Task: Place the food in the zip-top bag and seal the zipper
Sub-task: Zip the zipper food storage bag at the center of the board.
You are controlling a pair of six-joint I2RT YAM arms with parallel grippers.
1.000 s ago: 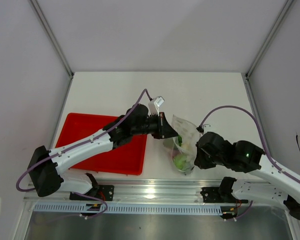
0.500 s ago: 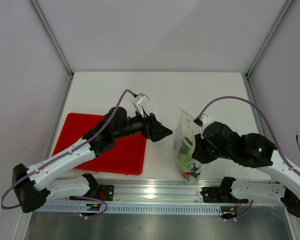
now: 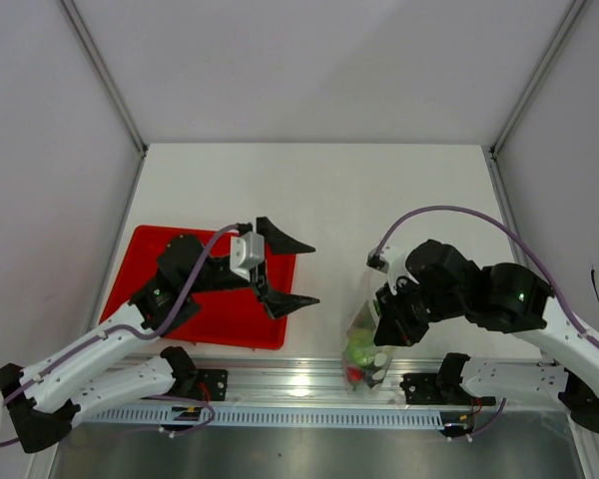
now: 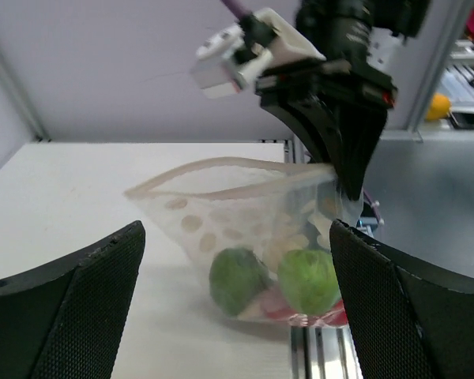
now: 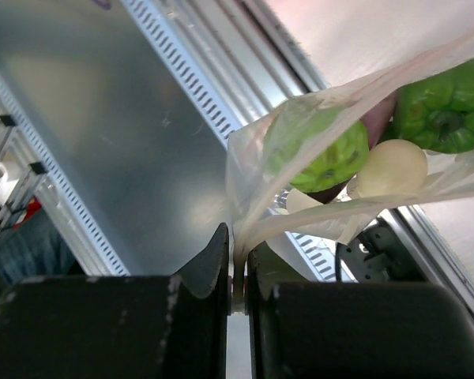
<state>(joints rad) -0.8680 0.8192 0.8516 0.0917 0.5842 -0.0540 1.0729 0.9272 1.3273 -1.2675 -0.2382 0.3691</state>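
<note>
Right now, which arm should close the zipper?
Left, probably. The left gripper is open and free near the red tray, facing the open zipper of the zip-top bag. The right gripper is shut on the bag's edge, holding it up with the food inside.

Bench check: white table [image 3: 379,190] carries a red tray [image 3: 245,324] lying flat on its left near part, and a zip-top bag [image 3: 362,344] sits at the front edge right of centre, surface contact not discernible.

A red tray [image 3: 245,327] lies on a white table [image 3: 399,190], beneath and behind the left gripper [image 3: 314,273]. A metal rail [image 3: 309,383] runs along the table's near edge.
</note>
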